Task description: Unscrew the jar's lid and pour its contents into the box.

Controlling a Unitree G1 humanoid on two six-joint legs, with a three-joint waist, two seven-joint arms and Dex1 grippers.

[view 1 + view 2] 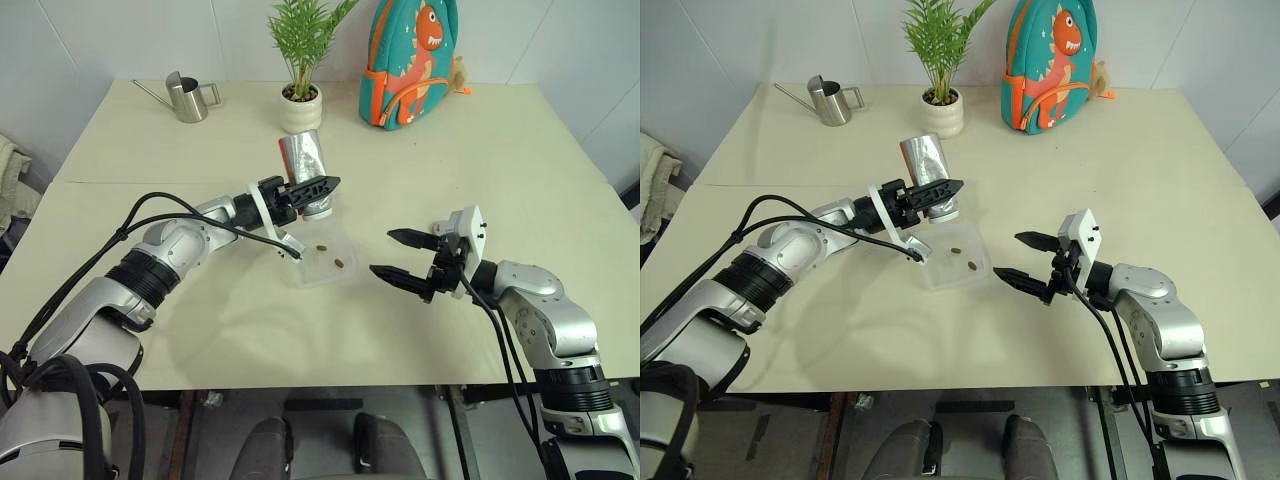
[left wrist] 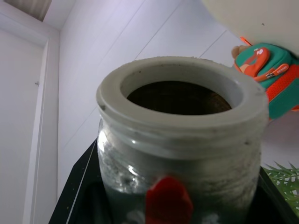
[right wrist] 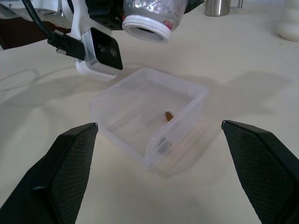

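My left gripper (image 1: pixel 328 196) is shut on the jar (image 1: pixel 303 160), a silvery cylinder with a red patch (image 2: pixel 168 203). The jar hangs tipped over, its open whitish mouth (image 3: pixel 146 28) facing down above the far edge of the box (image 1: pixel 303 279). Inside, the jar looks dark brown. The box is a clear shallow tray on the table, and two dark-brown pellets of the contents (image 1: pixel 322 246) (image 3: pixel 167 115) lie in it. Just right of the box, my right gripper (image 1: pixel 381 252) stands open above the table, holding nothing. The lid is on the table, partly hidden behind my right gripper.
At the table's far side stand a steel watering can (image 1: pixel 187 98), a potted plant (image 1: pixel 301 105) and a teal dinosaur backpack (image 1: pixel 412 60). A bunched cloth (image 1: pixel 12 170) lies off the table at the left edge.
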